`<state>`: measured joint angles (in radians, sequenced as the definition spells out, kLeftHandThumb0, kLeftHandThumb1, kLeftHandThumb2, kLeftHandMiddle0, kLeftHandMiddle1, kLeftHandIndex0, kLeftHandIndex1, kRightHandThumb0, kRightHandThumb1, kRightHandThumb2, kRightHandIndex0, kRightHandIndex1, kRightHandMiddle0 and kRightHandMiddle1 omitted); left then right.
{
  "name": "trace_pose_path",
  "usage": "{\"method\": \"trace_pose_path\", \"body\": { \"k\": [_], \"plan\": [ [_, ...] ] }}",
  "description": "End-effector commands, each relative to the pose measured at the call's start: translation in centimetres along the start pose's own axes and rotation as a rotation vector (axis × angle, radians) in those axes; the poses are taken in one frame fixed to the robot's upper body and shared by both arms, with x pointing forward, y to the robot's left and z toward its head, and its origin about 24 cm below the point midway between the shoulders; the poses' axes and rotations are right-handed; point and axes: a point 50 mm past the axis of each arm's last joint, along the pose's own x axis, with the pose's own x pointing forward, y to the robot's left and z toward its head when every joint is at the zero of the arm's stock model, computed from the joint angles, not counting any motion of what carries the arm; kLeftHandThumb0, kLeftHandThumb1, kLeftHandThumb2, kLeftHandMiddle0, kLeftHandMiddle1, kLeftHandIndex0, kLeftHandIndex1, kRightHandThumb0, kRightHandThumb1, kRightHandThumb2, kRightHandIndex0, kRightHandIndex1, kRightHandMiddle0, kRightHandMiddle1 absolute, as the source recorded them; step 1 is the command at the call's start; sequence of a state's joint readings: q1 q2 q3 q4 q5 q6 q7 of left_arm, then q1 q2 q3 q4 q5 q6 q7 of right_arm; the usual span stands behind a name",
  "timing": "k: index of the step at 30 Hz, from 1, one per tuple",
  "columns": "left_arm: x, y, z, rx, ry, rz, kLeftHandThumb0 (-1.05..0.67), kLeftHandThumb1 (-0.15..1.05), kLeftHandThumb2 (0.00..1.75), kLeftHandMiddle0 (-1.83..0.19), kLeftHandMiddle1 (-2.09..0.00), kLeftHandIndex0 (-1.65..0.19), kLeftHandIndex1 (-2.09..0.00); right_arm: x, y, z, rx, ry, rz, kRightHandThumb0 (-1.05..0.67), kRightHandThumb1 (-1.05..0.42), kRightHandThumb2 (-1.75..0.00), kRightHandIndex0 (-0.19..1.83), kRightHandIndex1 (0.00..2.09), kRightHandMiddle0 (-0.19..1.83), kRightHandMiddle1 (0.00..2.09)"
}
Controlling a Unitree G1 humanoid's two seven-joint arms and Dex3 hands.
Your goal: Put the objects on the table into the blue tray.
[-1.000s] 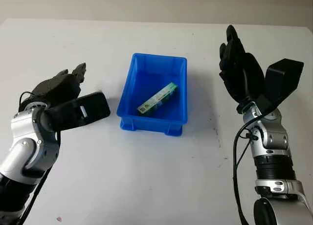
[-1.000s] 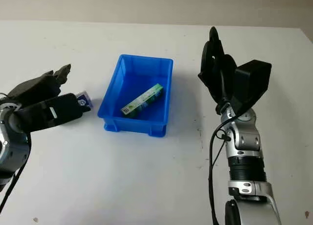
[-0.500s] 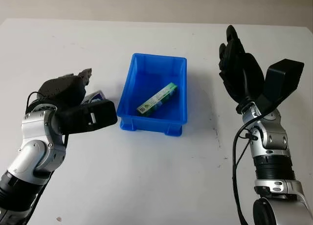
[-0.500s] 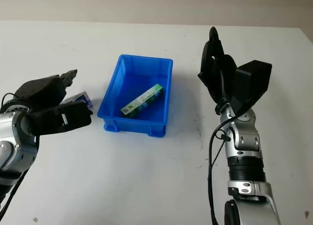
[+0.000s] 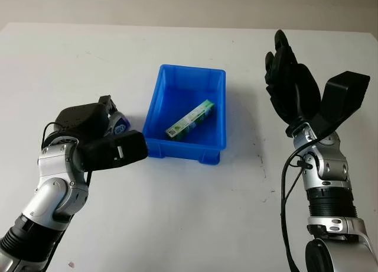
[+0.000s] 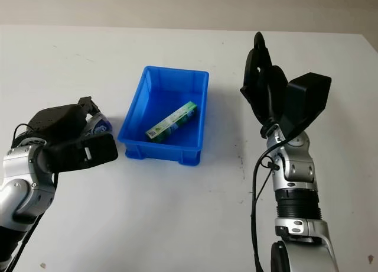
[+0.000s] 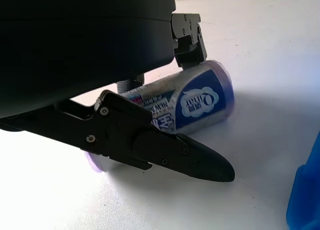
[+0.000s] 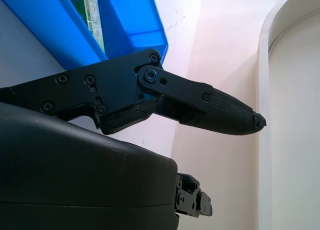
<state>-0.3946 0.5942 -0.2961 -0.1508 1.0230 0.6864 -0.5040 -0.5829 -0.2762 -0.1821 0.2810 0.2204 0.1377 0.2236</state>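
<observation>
The white bench (image 5: 177, 213) carries a blue rectangular plastic tray (image 5: 163, 93) near its middle; inside the tray lies a long green and white printed carton (image 5: 189, 119), set on a slant across the tray floor, one end toward the tray's near left corner and the other toward its far right side.

Just to the left of the tray, apart from its wall, a small blue and white packet with a rounded end and printed lettering (image 7: 200, 97) lies on its side on the bench; in the head views only its end (image 6: 100, 125) peeks out past the black shell.

The left hand (image 5: 94, 121) is down at this packet, left of the tray's near left corner; the left wrist view shows one black finger (image 7: 165, 150) reaching along the near side of the packet and another (image 7: 187, 40) standing at its far side, so the fingers bracket the packet, but I cannot tell whether they press on it or merely sit beside it; the packet itself lies on the bench surface.

The right hand (image 5: 289, 86) is held up in the air to the right of the tray, well apart from it, palm side turned toward the tray; it holds nothing and is open; the right wrist view shows its finger (image 8: 215, 107) stretched out straight, with the tray's blue corner (image 8: 135, 25) beyond it.
</observation>
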Motion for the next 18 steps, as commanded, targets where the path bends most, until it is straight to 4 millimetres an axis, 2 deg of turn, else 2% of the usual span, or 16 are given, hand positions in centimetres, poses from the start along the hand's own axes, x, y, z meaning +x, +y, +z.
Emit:
{"method": "trace_pose_path", "body": {
  "k": [1,2,3,6,8,11,14,15,16,18],
  "plan": [
    [0.3,-1.9,-0.4,0.034,0.054,-0.053,-0.67,0.96,0.05,0.01,-1.97,-0.03,-0.78,0.2,-0.2,0.7,-0.001,-0.03,0.001,-0.82,-1.05,-0.74,-0.19,0.0,-0.19,0.0],
    [0.3,-2.1,-0.4,0.05,0.067,-0.051,-0.65,0.96,0.05,0.01,-2.0,-0.02,-0.78,0.2,-0.2,0.7,0.001,-0.031,0.003,-0.82,-1.05,-0.74,-0.19,0.0,-0.19,0.0],
    [0.4,-2.3,-0.5,0.079,0.078,-0.052,-0.62,0.97,0.06,-0.09,-2.06,-0.02,-0.79,0.2,-0.2,0.8,0.001,-0.033,0.002,-0.82,-1.05,-0.74,-0.19,0.0,-0.19,0.0],
    [0.6,-2.7,-0.5,0.157,0.104,-0.05,-0.55,1.03,0.11,-0.51,-2.09,-0.06,-0.77,0.2,-0.2,0.8,0.005,-0.035,0.0,-0.81,-1.05,-0.74,-0.19,0.0,-0.19,0.0],
    [0.7,-2.8,-0.4,0.202,0.116,-0.017,-0.51,1.04,0.21,-0.68,-2.09,-0.11,-0.82,0.2,-0.2,0.8,0.005,-0.035,0.0,-0.8,-1.05,-0.75,-0.19,0.0,-0.19,0.0],
    [0.6,-2.6,-0.3,0.222,0.108,0.032,-0.47,1.05,0.36,-0.81,-2.09,0.04,-1.42,0.2,-0.1,0.7,0.004,-0.034,0.004,-0.8,-1.05,-0.75,-0.19,0.0,-0.19,0.0],
    [0.3,-2.1,-0.3,0.188,0.081,0.106,-0.45,1.05,0.34,-0.73,-2.09,0.06,-1.95,0.2,-0.1,0.7,0.008,-0.035,0.013,-0.81,-1.05,-0.75,-0.19,0.0,-0.19,0.0],
    [0.3,-1.7,-0.3,0.185,0.078,0.13,-0.44,1.05,0.34,-0.72,-2.09,0.02,-2.02,0.2,-0.1,0.7,0.008,-0.035,0.014,-0.81,-1.05,-0.75,-0.19,0.0,-0.19,0.0],
    [0.3,-1.4,-0.3,0.185,0.076,0.145,-0.45,1.05,0.34,-0.76,-2.09,-0.1,-2.06,0.2,-0.1,0.7,0.008,-0.034,0.014,-0.8,-1.05,-0.75,-0.19,0.0,-0.19,0.0],
    [0.2,-0.6,-0.2,0.172,0.065,0.179,-0.45,1.05,0.34,-0.79,-2.09,-0.17,-2.09,0.1,-0.2,0.6,0.01,-0.034,0.014,-0.8,-1.05,-0.74,-0.19,0.0,-0.19,0.0]
  ]
}}
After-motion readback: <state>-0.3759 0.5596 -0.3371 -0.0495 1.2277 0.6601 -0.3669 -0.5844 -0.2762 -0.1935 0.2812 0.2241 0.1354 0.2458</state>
